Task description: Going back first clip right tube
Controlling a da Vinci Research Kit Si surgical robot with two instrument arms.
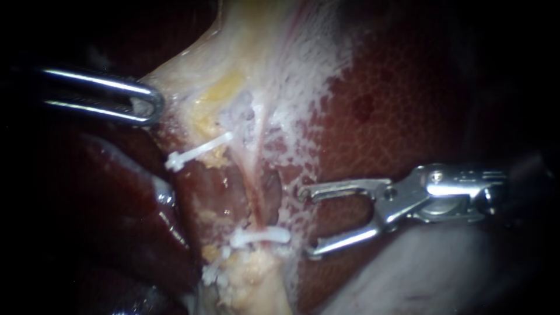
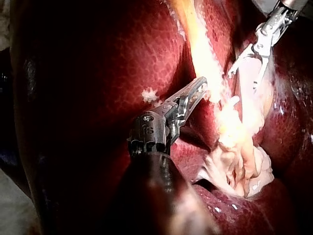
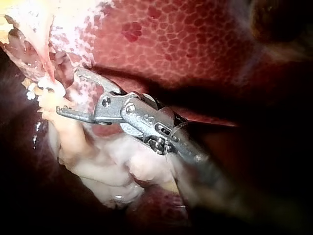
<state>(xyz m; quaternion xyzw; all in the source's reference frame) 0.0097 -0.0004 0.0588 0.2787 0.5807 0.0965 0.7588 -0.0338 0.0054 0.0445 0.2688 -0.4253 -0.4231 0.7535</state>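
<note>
Because the left instrument (image 1: 149, 105), a slender steel shaft ending in looped jaws, is closed upon the pale yellow-white fold of tissue (image 1: 192, 81) at the edge of the dark red mottled liver (image 1: 396, 116), the fold is stretched taut, apparently to expose the tubes beneath it. A thin pink tube (image 1: 255, 198) runs down this exposed strip. It is taken to be the right tube, since it lies nearest the right instrument (image 1: 308, 223). A small white plastic clip (image 1: 259, 236) is clamped across its lower part, where the pale tissue meets the liver's bare red surface. A second white clip (image 1: 198, 151) lies higher and nearer the left instrument, across a separate strand. The right instrument, a bright hinged steel tool, has its two slim jaws spread wide and holding nothing. Their tips stand just beside the lower clip without touching it. Empty, parted jaws suit a clip already seated. The task now calls for drawing this instrument back along its shaft, away from the tube. The likely hazard is a jaw tip catching the clip or the frosted membrane beside it.
</note>
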